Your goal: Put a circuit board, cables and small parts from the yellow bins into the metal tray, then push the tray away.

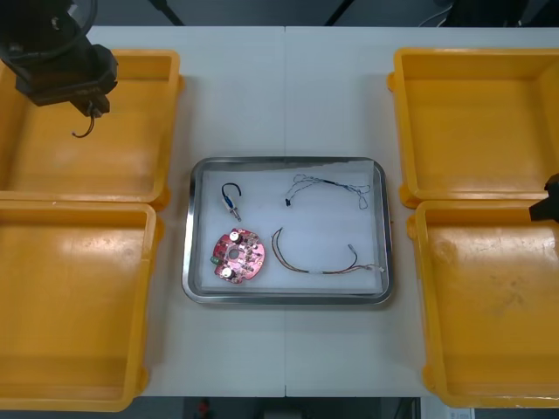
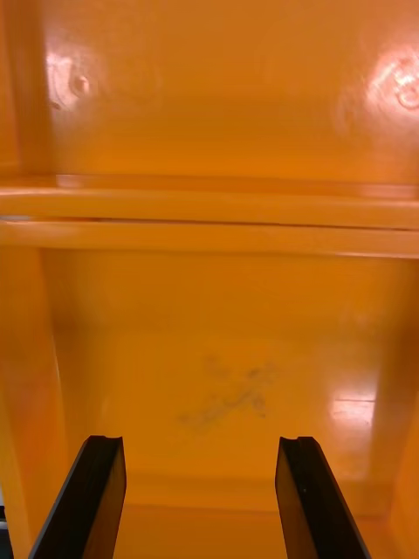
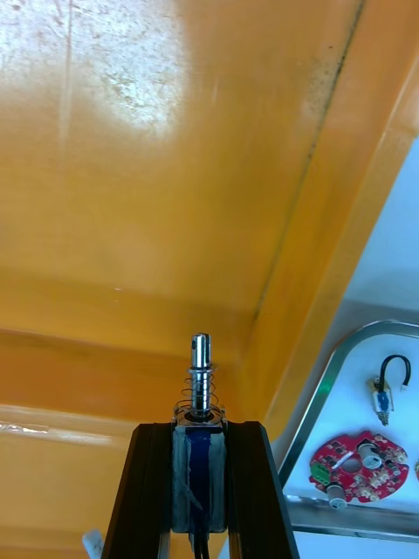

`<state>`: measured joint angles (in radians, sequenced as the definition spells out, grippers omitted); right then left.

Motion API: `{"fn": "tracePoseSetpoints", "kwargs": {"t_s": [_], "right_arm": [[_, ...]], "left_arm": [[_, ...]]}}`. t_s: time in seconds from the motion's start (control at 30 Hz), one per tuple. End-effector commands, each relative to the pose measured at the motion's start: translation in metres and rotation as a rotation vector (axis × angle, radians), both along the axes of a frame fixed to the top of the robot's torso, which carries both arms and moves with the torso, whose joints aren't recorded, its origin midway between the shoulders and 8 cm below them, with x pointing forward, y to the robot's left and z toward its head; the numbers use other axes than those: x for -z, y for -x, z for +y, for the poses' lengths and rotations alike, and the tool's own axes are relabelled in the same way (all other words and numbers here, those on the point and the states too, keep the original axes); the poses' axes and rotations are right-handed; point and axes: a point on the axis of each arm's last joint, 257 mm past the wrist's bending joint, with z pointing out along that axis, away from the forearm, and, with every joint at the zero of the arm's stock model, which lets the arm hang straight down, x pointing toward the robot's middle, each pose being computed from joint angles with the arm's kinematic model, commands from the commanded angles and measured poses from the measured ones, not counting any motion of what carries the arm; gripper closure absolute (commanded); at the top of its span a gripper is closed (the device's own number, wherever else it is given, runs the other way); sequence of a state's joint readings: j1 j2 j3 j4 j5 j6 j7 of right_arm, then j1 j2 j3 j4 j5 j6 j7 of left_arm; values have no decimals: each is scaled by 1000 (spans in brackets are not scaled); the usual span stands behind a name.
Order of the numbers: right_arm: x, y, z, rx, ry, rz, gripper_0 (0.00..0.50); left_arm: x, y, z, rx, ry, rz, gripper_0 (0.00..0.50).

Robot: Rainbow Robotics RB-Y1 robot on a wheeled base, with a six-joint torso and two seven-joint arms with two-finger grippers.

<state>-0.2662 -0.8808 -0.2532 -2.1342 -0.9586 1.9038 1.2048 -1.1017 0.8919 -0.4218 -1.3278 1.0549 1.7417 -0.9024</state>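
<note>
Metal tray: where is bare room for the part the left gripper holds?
Left gripper, shut on a small metal part, has bare floor between the blue and white cable and the red and yellow cable. The circuit board side, beside the wired part, is crowded.

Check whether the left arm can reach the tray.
Probably yes: the left gripper, shut on a small metal part, hangs over the far left bin, nothing between it and the metal tray; the right gripper waits open.
</note>
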Motion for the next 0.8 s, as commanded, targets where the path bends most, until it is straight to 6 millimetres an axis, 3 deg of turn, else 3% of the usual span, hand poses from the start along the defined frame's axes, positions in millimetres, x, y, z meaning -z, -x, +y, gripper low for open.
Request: {"fn": "tracePoseSetpoints", "kwargs": {"t_s": [0.03, 0.33, 0.67, 0.8], "right_arm": [[-10, 6, -31, 99, 37, -34, 0], [5, 8, -37, 121, 18, -26, 0], [16, 13, -41, 129, 16, -9, 0], [19, 15, -43, 132, 20, -6, 0]], "left_arm": [[-13, -7, -45, -185, 124, -36, 500], [27, -12, -105, -337, 164, -89, 500], [69, 5, -160, -431, 225, -110, 500], [85, 11, -172, -433, 178, -141, 500]]}}
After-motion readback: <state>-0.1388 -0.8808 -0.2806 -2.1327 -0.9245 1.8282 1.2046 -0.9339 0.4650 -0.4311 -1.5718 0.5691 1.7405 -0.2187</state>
